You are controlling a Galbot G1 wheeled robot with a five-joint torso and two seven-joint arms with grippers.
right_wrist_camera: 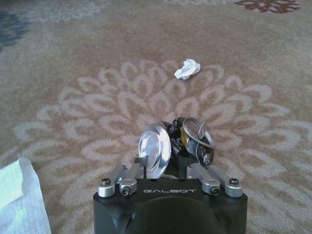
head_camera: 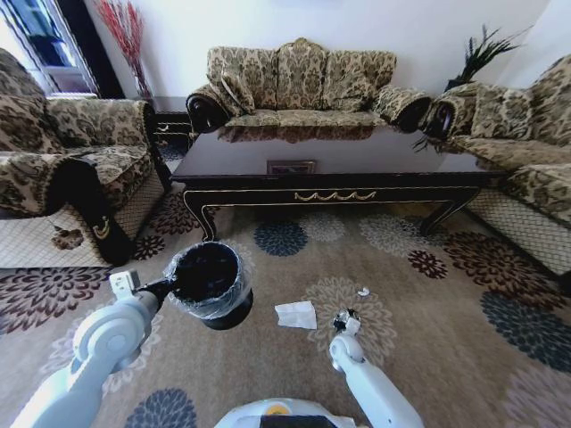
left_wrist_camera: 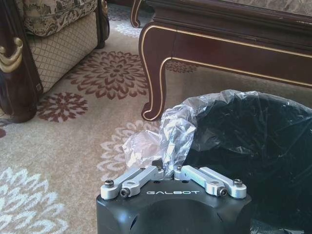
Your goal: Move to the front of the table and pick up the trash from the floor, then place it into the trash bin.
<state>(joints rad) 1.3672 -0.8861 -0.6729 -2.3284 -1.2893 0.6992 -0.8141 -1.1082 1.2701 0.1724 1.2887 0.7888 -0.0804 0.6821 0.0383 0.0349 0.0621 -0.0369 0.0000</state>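
Left gripper (left_wrist_camera: 168, 170): my fingers pinch the clear liner at the rim of the trash bin (head_camera: 210, 283), held at nine o'clock.

Right gripper (right_wrist_camera: 175, 146): clamped on a crushed metal can (right_wrist_camera: 187, 141) over the floor (head_camera: 419, 357).

Napkin (head_camera: 296, 314): flat, between bin and can.

Crumpled scrap (right_wrist_camera: 187, 68): twelve o'clock of my right gripper, apart.

Worktop (head_camera: 330, 156): beyond, sofas around, one leg near the bin.

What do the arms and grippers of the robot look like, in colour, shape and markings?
Both arms are smooth, rounded, white tubes with bulging joints. Each gripper, left gripper and right gripper, has a glossy black housing marked GALBOT in pale letters, with silver metal finger linkages fixed by dark screws. The left arm carries a small white box near its wrist.
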